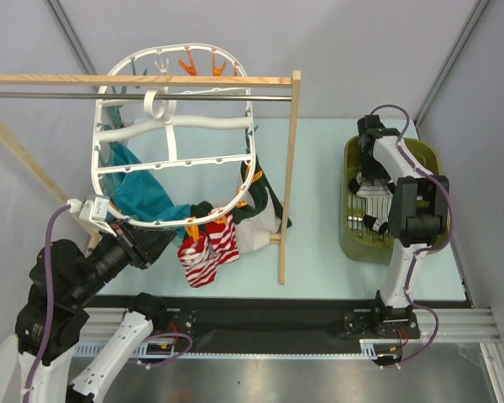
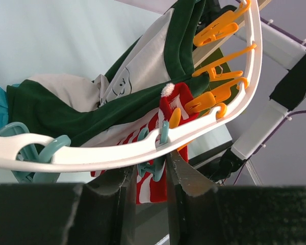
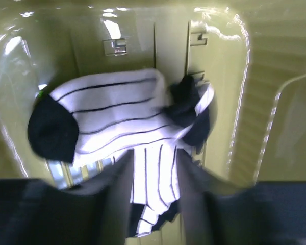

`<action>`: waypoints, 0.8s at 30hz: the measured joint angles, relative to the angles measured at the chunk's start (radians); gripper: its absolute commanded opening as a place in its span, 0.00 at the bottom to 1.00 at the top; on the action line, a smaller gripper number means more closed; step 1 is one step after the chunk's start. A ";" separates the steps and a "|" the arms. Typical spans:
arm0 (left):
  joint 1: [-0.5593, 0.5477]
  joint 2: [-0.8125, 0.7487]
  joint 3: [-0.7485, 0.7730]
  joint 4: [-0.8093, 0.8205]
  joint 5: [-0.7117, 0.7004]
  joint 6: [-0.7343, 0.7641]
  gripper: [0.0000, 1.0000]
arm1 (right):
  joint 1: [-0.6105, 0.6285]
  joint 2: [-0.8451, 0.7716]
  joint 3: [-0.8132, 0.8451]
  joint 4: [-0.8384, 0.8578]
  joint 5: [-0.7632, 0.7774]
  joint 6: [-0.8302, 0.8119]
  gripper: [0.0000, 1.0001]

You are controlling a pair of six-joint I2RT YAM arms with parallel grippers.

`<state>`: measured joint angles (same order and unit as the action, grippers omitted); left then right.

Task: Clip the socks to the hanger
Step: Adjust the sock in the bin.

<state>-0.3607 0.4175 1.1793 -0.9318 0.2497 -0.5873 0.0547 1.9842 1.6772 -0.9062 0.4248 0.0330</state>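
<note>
Grey walls close in a pale blue table (image 1: 319, 168) where a wooden rack (image 1: 290, 168) carries the hanger (image 1: 175, 161). The left gripper (image 1: 116, 218) is clamped on the hanger's near rim, beside a teal clip (image 2: 155, 148), and steadies it. Two red socks (image 1: 208, 252) hang clipped from that rim.

The step in hand looks like fetching the next sock. The right gripper (image 3: 154, 155) is down in the olive basket (image 1: 428, 159), jaws apart over a striped sock (image 3: 112, 112) lying on the basket floor; nothing looks held yet.

To do it well, close on one layer near the cuff, not the black toe, so a free edge is left for a clip. A second sock seems tangled under the first, so lift slowly and check that only one comes up. The picture is blurred, so I cannot tell how the two overlap.

Empty orange clips (image 2: 219, 28) sit further along the rim and look like the best targets. In the way are a green garment (image 1: 265, 206) and a teal cloth (image 1: 143, 189) hanging among the clips, plus the rack's post between basket and hanger.
</note>
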 measured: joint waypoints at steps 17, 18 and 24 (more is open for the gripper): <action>0.000 0.002 -0.006 0.010 0.002 -0.005 0.00 | -0.196 -0.347 -0.446 0.436 -0.107 0.443 0.61; 0.000 0.002 -0.006 0.010 0.002 -0.007 0.00 | -0.200 -0.341 -0.443 0.453 -0.097 0.479 0.61; 0.000 -0.001 -0.019 0.027 0.016 -0.015 0.00 | -0.204 -0.224 -0.338 0.475 -0.050 0.634 0.61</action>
<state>-0.3607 0.4168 1.1606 -0.9051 0.2661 -0.6025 -0.1490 1.7603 1.3388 -0.4316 0.3748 0.6666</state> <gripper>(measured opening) 0.271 0.612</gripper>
